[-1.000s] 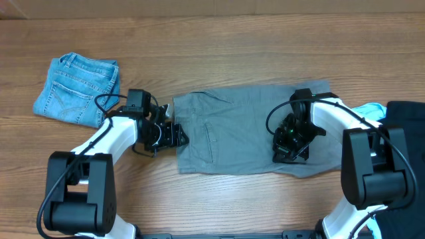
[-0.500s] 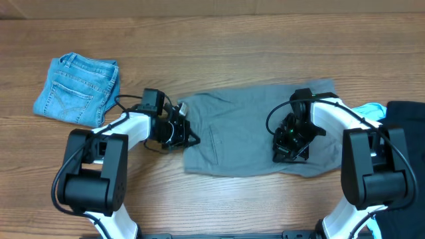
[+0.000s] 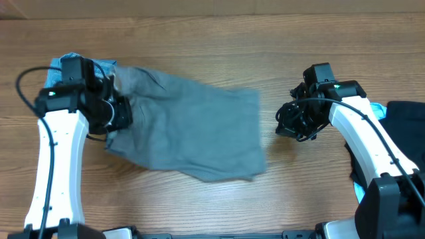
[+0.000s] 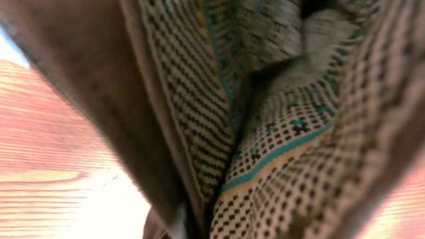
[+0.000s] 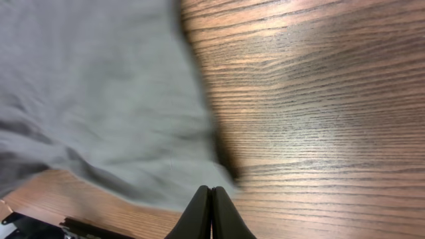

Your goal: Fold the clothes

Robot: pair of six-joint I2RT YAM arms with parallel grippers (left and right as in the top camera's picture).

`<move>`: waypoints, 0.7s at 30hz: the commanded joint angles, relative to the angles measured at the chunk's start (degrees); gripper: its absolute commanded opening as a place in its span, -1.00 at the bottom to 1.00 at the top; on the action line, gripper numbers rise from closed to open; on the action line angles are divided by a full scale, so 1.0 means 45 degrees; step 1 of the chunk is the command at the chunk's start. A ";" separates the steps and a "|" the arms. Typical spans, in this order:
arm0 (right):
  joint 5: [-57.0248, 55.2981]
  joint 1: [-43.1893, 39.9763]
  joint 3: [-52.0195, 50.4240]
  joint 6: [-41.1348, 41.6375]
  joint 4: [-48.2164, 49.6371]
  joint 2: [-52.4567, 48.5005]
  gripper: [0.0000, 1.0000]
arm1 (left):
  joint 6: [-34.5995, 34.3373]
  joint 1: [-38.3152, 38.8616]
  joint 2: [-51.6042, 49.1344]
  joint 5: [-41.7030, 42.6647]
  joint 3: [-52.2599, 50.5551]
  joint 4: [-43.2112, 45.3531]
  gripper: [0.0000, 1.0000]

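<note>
The grey shorts (image 3: 189,129) lie spread and slanted left of the table's middle. My left gripper (image 3: 119,114) is shut on their left edge, by the waistband. In the left wrist view the cloth fills the frame, showing the shorts' dotted inner lining (image 4: 279,133); the fingers are hidden. My right gripper (image 3: 284,127) is shut and empty, just off the shorts' right edge. In the right wrist view its tips (image 5: 211,192) meet over the lower corner of the grey shorts, with the rest of them at the upper left. Folded denim-blue jeans (image 3: 70,61) peek out behind the left arm.
A black garment (image 3: 406,133) and a light blue cloth (image 3: 377,109) lie at the right edge, under the right arm. The wooden table (image 3: 212,40) stretches behind and in front of the shorts.
My left gripper shut on the shorts' waistband edge and dragged them left, up to the jeans. My right gripper came off the shorts and now sits to their right, still shut.
</note>
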State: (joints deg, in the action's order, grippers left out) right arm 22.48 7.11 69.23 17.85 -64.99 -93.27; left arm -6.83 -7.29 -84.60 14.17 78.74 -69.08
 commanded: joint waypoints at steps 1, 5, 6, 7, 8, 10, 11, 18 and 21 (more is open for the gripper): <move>0.0019 -0.0039 0.0180 0.0087 0.0039 0.0083 -0.91 | -0.0034 0.0821 0.0078 -0.0121 0.1141 -0.0165 -0.92; 0.0019 -0.0039 0.0180 0.0083 0.0034 0.0078 -0.90 | -0.0675 0.2229 -0.0107 -0.0500 0.1171 0.0175 -0.92; 0.0019 -0.0039 0.0180 0.0083 0.0034 0.0078 -0.90 | -0.0879 0.2501 -0.0228 -0.0690 0.1171 0.0194 -0.92; 0.0019 -0.0039 0.0180 0.0083 0.0039 0.0078 -0.90 | -0.1093 0.2798 -0.0384 -0.0918 0.1171 0.0233 -0.92; 0.0019 -0.0039 0.0175 0.0083 0.0049 0.0078 -0.90 | -0.1608 0.3293 -0.0743 -0.1287 0.1166 0.0364 -0.92; 0.0019 -0.0039 0.0175 0.0083 0.0087 0.0078 -0.89 | -0.2545 0.3968 -0.1409 -0.1234 0.1161 0.0772 -0.92; 0.0015 -0.0039 0.0175 0.0083 0.0117 0.0078 -0.89 | -0.3079 0.4269 -0.1734 -0.1234 0.1161 0.0996 -0.92; -0.0413 -0.0039 -0.0058 0.0092 0.0277 0.0044 -0.83 | -0.5712 0.6606 -0.4235 -0.0165 0.1161 0.2662 -0.92; -0.0461 -0.0039 -0.0141 0.0087 0.0282 -0.0034 -0.81 | -0.6013 0.7062 -0.4896 0.0345 0.1161 0.3133 -0.92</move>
State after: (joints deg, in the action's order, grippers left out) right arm 21.47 7.11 69.12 18.02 -63.99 -93.27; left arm -29.52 23.16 -104.68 11.86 82.70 -55.88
